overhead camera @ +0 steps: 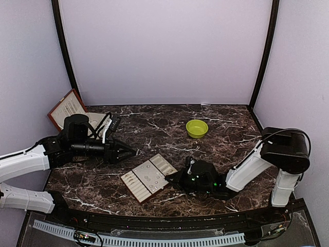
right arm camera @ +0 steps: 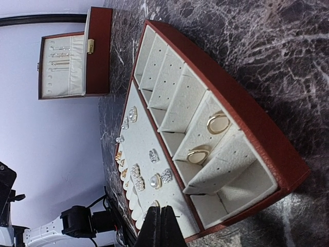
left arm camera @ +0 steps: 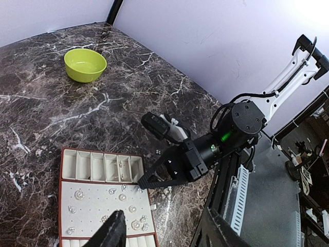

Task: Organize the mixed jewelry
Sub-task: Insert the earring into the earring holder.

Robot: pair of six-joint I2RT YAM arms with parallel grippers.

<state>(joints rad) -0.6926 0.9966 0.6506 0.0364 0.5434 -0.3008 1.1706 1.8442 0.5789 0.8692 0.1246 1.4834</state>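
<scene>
The cream compartment tray (overhead camera: 126,179) lies on the marble in front of the arms. Small silvery and pearl studs of the mixed jewelry (right arm camera: 154,180) sit on its flat pad (left arm camera: 92,206), and two gold-rimmed rings (right arm camera: 218,123) rest in one side slot. My right gripper (overhead camera: 170,178) is shut, its tips (right arm camera: 160,226) low over the pad's near corner, right by one stud (right arm camera: 154,204); whether that stud is pinched does not show. In the left wrist view the right gripper (left arm camera: 140,181) touches the tray's edge. My left gripper (overhead camera: 132,152) hangs open above the tray (left arm camera: 162,237), with nothing in it.
A green bowl (overhead camera: 197,128) stands at the back right of the marble (left arm camera: 85,64). The reddish-brown box (overhead camera: 67,108) stands open at the back left, with chains on its lid lining (right arm camera: 61,56). A few tiny pale pieces (left arm camera: 166,189) lie on the marble beside the tray.
</scene>
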